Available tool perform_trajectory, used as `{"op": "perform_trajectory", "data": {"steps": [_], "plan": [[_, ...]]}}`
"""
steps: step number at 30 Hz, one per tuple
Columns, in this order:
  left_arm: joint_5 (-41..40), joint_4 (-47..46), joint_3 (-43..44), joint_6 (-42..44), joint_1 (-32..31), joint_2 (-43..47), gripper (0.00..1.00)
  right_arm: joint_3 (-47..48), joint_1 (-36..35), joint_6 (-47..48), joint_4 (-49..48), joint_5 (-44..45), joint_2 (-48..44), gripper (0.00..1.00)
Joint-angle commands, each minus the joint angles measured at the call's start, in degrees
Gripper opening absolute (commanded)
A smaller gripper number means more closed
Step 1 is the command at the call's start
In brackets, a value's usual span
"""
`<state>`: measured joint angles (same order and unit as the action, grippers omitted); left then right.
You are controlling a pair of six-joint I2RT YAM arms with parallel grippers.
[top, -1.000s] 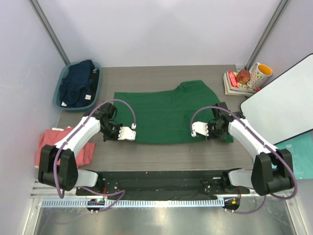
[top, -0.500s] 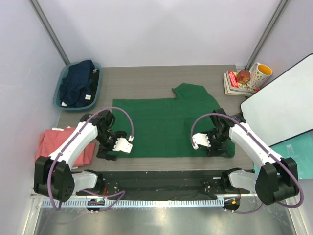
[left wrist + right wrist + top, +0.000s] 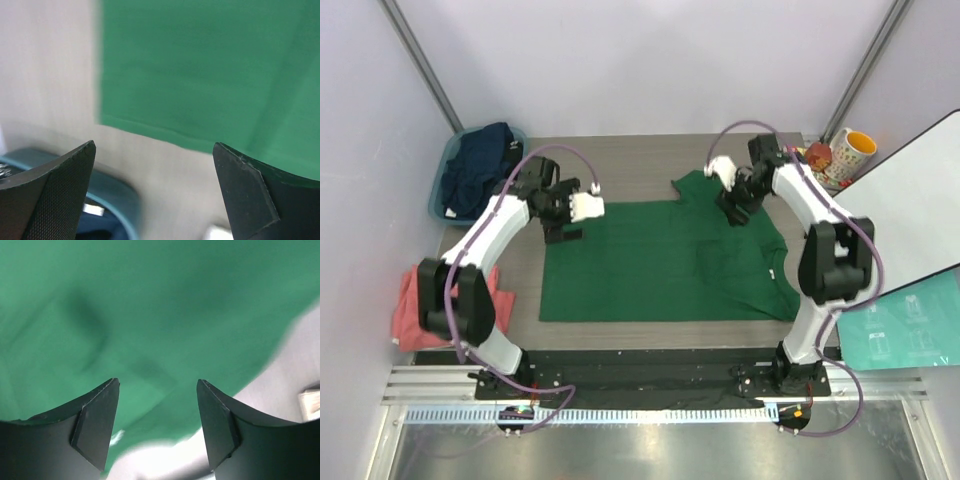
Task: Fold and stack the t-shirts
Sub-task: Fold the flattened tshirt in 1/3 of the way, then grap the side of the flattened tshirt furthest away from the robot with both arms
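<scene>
A grey table [image 3: 620, 160] held a dark green t-shirt [image 3: 660, 265] spread flat, lying beneath both pincers and reaching towards the arm bases. A salmon-pink t-shirt [image 3: 415, 305] draped over the table edge, well left of the left pincer [image 3: 154, 150]. A navy t-shirt [image 3: 480, 170] sat in a teal tub [image 3: 439, 190] just left of it. The left pincer hovered released above the green shirt's far left corner. The right pincer [image 3: 158, 382], also released and empty, hung above the far sleeve
</scene>
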<state>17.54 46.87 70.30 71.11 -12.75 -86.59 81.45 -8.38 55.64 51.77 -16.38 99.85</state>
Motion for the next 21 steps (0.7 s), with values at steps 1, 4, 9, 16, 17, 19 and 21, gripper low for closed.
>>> {"op": "perform_trajectory", "data": {"steps": [1,4,9,16,17,19,21], "plan": [[-2.1,-9.7,8.9,-8.5,2.8,-10.3,1.00,19.6,6.2,-18.0,-2.6,-9.3,14.4,0.69],[-3.5,-12.6,9.9,-5.3,3.5,-13.7,1.00,38.4,10.2,-25.1,-2.6,-12.8,26.4,0.69],[-5.2,-9.7,13.0,-0.3,3.5,-18.5,1.00,47.2,12.2,-30.1,-7.5,-13.1,37.2,0.71],[-7.9,-7.9,16.4,0.9,2.7,-22.2,1.00,54.0,13.2,-38.3,-12.7,-21.1,46.1,0.72],[-8.0,-7.8,16.8,0.9,2.6,-22.6,1.00,54.3,13.2,-39.4,-13.9,-23.6,46.7,0.72],[-8.9,-7.3,17.5,0.8,2.4,-23.3,1.00,54.8,13.1,-41.7,-15.5,-25.1,48.1,0.73],[-9.4,-7.1,18.0,0.4,2.2,-23.7,1.00,55.0,13.1,-44.5,-17.0,-26.6,48.9,0.73]]}}
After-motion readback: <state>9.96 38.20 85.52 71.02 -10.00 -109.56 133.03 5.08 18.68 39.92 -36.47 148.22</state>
